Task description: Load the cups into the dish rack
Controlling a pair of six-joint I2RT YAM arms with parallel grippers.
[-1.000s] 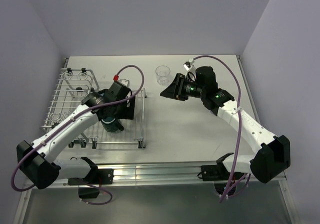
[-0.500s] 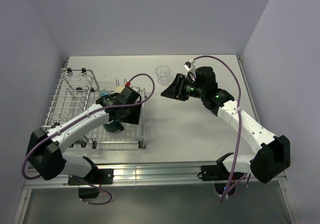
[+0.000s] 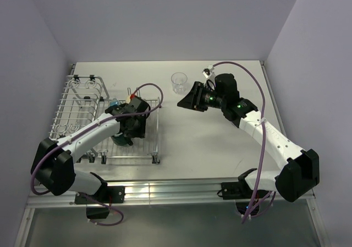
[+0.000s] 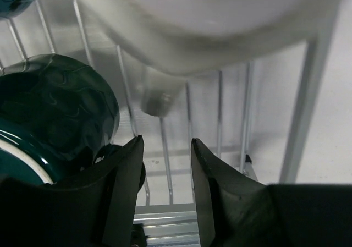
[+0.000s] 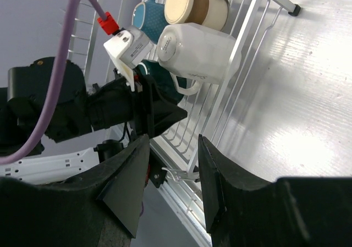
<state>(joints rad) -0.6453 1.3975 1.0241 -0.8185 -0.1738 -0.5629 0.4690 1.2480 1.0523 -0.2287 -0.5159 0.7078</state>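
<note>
The left arm reaches over the dish rack (image 3: 157, 132), which stands on the left part of the surface (image 3: 209, 142). The left claw (image 4: 166, 148) hangs low above the rack wires, its jaws a narrow gap apart with nothing between them. The dark teal mug (image 4: 52, 115) lies in the rack just beside one finger; whether they touch I cannot tell. A white mug (image 4: 220, 16) fills the top of the left wrist view, blurred.

The right wrist view shows the white mug against the rack's side rail, with the brown cup (image 5: 195, 5) and the light blue mug (image 5: 147, 13) packed close behind it. The right claw (image 5: 172, 148) hovers over bare surface, partly open and holding nothing. The clear glass tumbler (image 3: 179, 83) stands upright outside the rack, near the right claw.
</note>
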